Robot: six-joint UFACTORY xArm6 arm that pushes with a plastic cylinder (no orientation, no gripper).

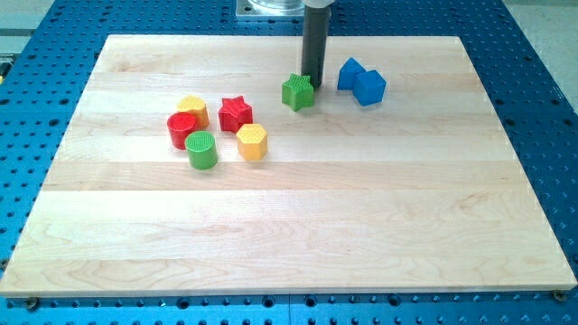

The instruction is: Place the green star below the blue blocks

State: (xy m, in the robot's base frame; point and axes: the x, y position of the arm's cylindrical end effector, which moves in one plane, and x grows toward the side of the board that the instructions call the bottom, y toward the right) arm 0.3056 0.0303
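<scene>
The green star (pixel 297 92) lies near the top middle of the wooden board (pixel 289 226). My tip (pixel 313 85) is at the star's upper right edge, touching or almost touching it. Two blue blocks sit to the right of the tip, pressed together: one (pixel 349 73) at the upper left and a blue cube (pixel 369 88) at the lower right. The star is to the left of the blue blocks, about level with the cube.
A cluster lies at the left middle: a yellow block (pixel 192 110), a red cylinder (pixel 181 130), a green cylinder (pixel 202 150), a red star (pixel 236 114) and a yellow hexagonal block (pixel 252 142). Blue perforated table surrounds the board.
</scene>
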